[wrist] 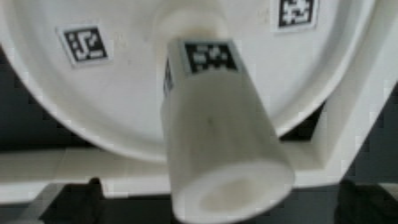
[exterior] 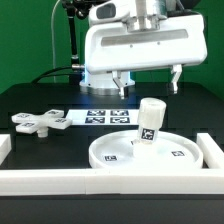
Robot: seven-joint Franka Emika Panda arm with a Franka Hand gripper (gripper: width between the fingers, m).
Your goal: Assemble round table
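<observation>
Round disc (exterior: 112,157) bearing leg (exterior: 150,122), black table (exterior: 38,96), green backdrop (exterior: 25,40), gripper (exterior: 148,88) wide, empty

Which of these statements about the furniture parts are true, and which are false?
1. The leg stands on the disc. True.
2. The fingers grip the leg. False: they hang open above it, touching nothing.
3. The cross-shaped base lies on the disc. False: it lies on the black tabletop, off to the exterior view's left of the disc.
4. The disc carries black-white tags. True.
</observation>
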